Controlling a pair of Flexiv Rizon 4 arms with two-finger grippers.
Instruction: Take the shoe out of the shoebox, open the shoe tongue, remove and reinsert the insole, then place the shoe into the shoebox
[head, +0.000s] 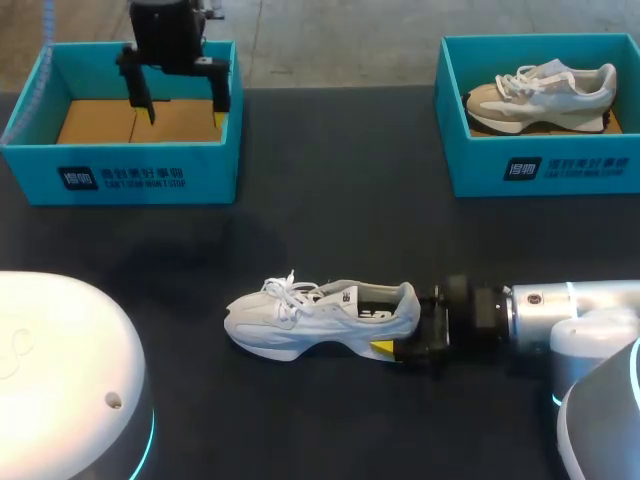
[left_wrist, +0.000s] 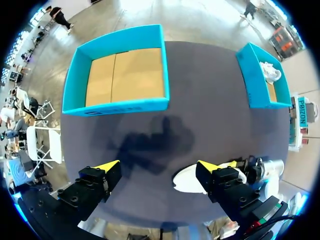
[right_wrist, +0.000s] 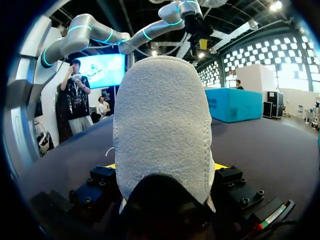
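Dark matte tabletop (head: 330, 230): bears everything listed.
Open teal cardboard shoebox (head: 120, 178) at 10 o'clock: tan cardboard floor showing.
Second teal cardboard shoebox (head: 545, 170) at 2 o'clock: holds a beige-and-white laced sneaker (head: 540, 95).
White laced mesh sneaker (head: 320, 318): stands on its sole on the tabletop, slightly toward 6 o'clock of centre, outside both boxes, toe to 9 o'clock, heel to 3 o'clock.
Right gripper (right_wrist: 165, 167): pinches that heel from both sides.
Left gripper (head: 185, 112): hangs over bare tabletop between the 10 o'clock box and the sneaker, fingers spread wide.
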